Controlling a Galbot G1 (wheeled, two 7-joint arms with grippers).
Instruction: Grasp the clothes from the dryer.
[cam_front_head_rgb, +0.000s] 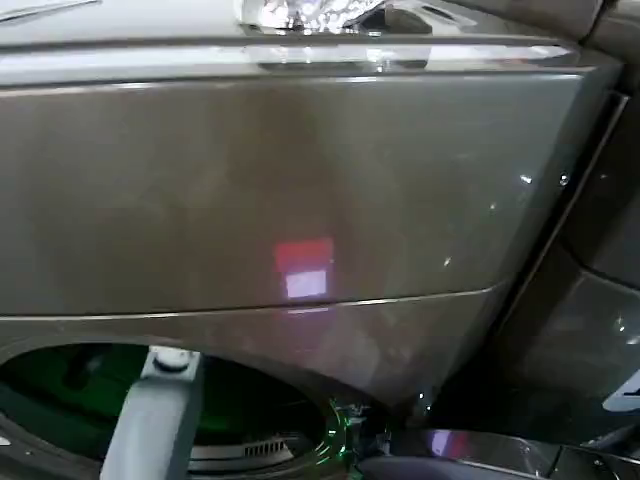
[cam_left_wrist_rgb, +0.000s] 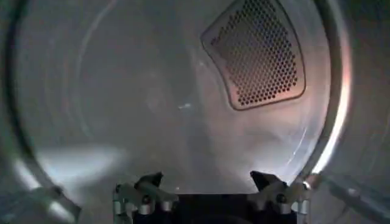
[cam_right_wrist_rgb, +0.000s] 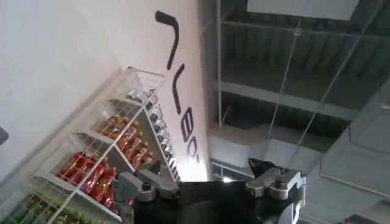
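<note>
Up close, the dryer (cam_front_head_rgb: 300, 200) is a broad bronze-brown metal front with a glossy sheen, a thin seam running across it and a small red and white reflection near the middle. Its round opening sits at the lower left of the head view, dark inside with a green glow, and the grey left arm (cam_front_head_rgb: 150, 420) reaches down into it. In the left wrist view the left gripper (cam_left_wrist_rgb: 207, 182) is inside the drum (cam_left_wrist_rgb: 152, 103), its fingers spread wide apart with nothing between them. The drum wall is smooth, pale grey metal, with a perforated vent panel (cam_left_wrist_rgb: 259, 52) set into the back. The right gripper (cam_right_wrist_rgb: 210, 182) points away at a wire shelf of bottles (cam_right_wrist_rgb: 103, 164) against a white wall, its fingers also spread and empty.
</note>
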